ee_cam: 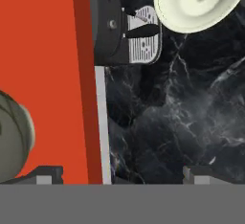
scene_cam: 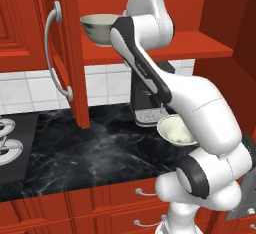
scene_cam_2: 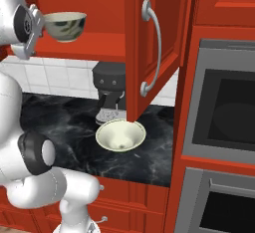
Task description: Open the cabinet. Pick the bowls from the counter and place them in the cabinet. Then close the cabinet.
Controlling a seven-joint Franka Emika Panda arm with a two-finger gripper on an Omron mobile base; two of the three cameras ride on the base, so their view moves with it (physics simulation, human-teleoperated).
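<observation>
We take the coffee machine (scene_cam_2: 109, 90) as our landmark: a dark machine with a perforated drip tray, standing on the counter (scene_cam: 75, 153) of black marble with thin white veins, against the white tiled wall (scene_cam: 30, 90). Directly in front of the machine, on the counter, we see the shallow bowl (scene_cam_2: 120, 135), cream and upright, apart from the drip tray. Above the machine hangs the cabinet (scene_cam: 200, 45), red, with both doors swung open; its right door (scene_cam_2: 154, 43) with a long curved silver handle (scene_cam_2: 154, 48) comes down beside the machine, and its left door (scene_cam: 65, 53) hangs further left. On the cabinet's red shelf, above and left of the machine, sits the deep bowl (scene_cam: 100, 28) with dark marks outside. A stove (scene_cam: 10, 143) lies on the counter far to the machine's left, red drawers (scene_cam: 135, 198) run below it, and built-in ovens (scene_cam_2: 224, 112) stand to its right. The gripper (ee_cam: 117, 173) is up at shelf height by the deep bowl's side; its jaws stand wide apart, holding nothing, one fingertip over the shelf near that bowl and the other out over the counter.
</observation>
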